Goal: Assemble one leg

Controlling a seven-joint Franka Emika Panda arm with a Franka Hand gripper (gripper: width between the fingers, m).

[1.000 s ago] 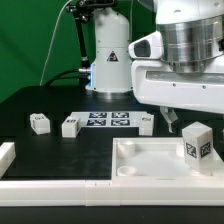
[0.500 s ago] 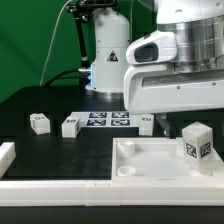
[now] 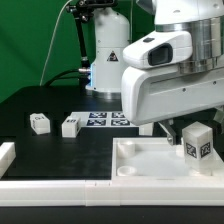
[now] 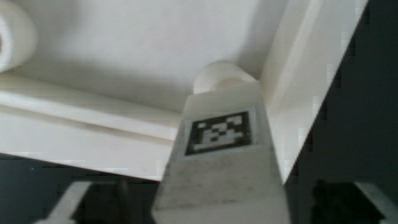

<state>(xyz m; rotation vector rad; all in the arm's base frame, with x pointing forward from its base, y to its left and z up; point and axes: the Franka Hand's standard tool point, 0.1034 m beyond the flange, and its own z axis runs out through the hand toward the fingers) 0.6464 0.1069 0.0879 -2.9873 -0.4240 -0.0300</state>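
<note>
A leg [image 3: 197, 142], a small white block with a black-and-white tag, stands upright on the large white tray [image 3: 140, 162] at the exterior view's right. My gripper [image 3: 178, 126] hangs low over it. In the wrist view the leg [image 4: 221, 140] rises between my two dark fingers [image 4: 98, 203], with a dark gap on each side, so the gripper [image 4: 217, 208] is open and straddles the leg without holding it. The tray's floor and rim [image 4: 107, 90] lie behind it.
Two more tagged white legs [image 3: 39, 123] [image 3: 70, 126] lie on the black table at the exterior view's left. The marker board [image 3: 103, 120] lies behind them. A white rail [image 3: 50, 186] runs along the front, with a raised end [image 3: 7, 153] at the left.
My gripper has turned, nearly in place. The leg on the tray has not moved.
</note>
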